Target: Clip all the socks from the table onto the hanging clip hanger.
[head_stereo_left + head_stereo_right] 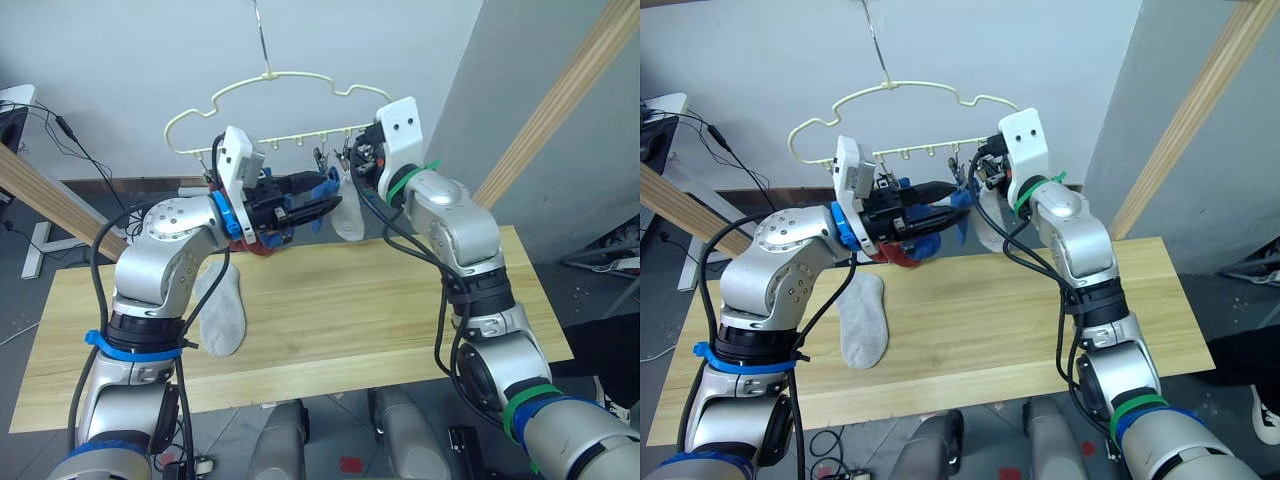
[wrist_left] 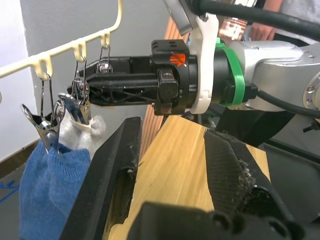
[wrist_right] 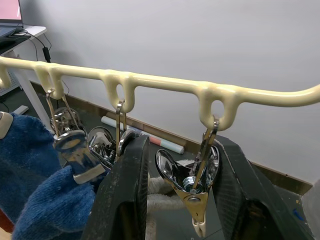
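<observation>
- Right end effector (image 3: 172,200): fingers parted, straddling a metal clip (image 3: 192,185) that hangs from the clip hanger (image 1: 290,138); it grips nothing.
- Left end effector (image 2: 170,190): fingers apart and empty, raised just beside the blue sock (image 2: 47,185) already clipped on the rail.
- Hung so far: blue socks and a light grey sock (image 1: 349,212), long axes vertical, toes down; a brick red sock (image 1: 902,255) shows below the left end effector.
- Step, as judged: clipping is midway; the next move calls for fetching the grey sock (image 1: 222,310) that lies on the counter (image 1: 380,320), long axis running near-to-far.
</observation>
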Motion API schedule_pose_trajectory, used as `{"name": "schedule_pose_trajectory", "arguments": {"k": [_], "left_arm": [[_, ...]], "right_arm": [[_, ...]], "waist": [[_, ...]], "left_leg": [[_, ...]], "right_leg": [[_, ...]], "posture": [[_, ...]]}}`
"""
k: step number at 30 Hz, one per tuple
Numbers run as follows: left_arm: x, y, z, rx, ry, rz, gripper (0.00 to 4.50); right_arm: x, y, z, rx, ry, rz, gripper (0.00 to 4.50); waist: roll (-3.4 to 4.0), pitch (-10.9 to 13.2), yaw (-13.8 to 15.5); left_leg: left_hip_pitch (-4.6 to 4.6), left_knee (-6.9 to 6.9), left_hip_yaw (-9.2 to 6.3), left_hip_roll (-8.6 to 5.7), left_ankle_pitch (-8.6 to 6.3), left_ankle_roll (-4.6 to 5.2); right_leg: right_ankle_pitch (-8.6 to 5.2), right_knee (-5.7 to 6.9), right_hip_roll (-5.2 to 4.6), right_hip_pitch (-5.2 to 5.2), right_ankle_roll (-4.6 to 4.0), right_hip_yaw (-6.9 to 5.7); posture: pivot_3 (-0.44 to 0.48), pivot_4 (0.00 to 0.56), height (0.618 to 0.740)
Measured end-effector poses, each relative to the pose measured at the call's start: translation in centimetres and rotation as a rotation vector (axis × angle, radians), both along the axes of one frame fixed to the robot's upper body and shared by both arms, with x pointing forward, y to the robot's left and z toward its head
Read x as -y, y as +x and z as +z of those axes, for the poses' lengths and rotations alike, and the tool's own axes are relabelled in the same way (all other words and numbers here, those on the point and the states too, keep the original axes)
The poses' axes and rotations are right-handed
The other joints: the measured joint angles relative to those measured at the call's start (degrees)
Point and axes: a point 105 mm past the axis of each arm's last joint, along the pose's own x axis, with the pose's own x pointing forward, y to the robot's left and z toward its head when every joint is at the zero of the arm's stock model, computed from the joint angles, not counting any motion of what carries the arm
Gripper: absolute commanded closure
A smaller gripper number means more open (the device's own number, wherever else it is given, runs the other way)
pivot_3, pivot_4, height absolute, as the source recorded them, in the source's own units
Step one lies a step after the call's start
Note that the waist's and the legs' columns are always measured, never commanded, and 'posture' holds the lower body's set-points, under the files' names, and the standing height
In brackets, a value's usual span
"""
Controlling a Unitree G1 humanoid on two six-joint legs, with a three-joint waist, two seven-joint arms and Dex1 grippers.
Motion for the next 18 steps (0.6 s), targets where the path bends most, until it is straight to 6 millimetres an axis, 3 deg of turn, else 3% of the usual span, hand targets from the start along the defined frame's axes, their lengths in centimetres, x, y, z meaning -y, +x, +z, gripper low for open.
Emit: {"name": "schedule_pose_trajectory", "arguments": {"k": [6,13,18], "left_arm": [[-0.04,0.07,0.02,0.0,-0.002,0.008,2.26],[-0.04,0.08,0.07,0.004,-0.004,0.014,2.26],[0.15,-0.24,-0.07,0.031,-0.004,0.019,2.26]], "right_arm": [[-0.17,0.05,0.02,0.005,0.005,0.004,2.74],[-0.2,0.11,0.23,0.015,0.016,0.004,4.34],[0.24,0.24,0.36,0.015,0.029,-0.009,4.48]], "waist": [[0.0,0.0,0.0],[0.0,0.0,0.0],[0.0,0.0,0.1]], "left_leg": [[0.0,0.0,0.0,0.0,0.0,0.0],[0.0,0.0,0.0,0.0,0.0,0.0],[0.0,0.0,0.0,0.0,0.0,0.0]], "right_leg": [[0.0,0.0,0.0,0.0,0.0,0.0],[0.0,0.0,0.0,-0.01,0.0,0.0],[0.0,0.0,-0.01,-0.01,0.0,0.01]], "posture": [[-0.061,0.3,0.74],[-0.062,0.3,0.74],[-0.062,0.3,0.74]]}}
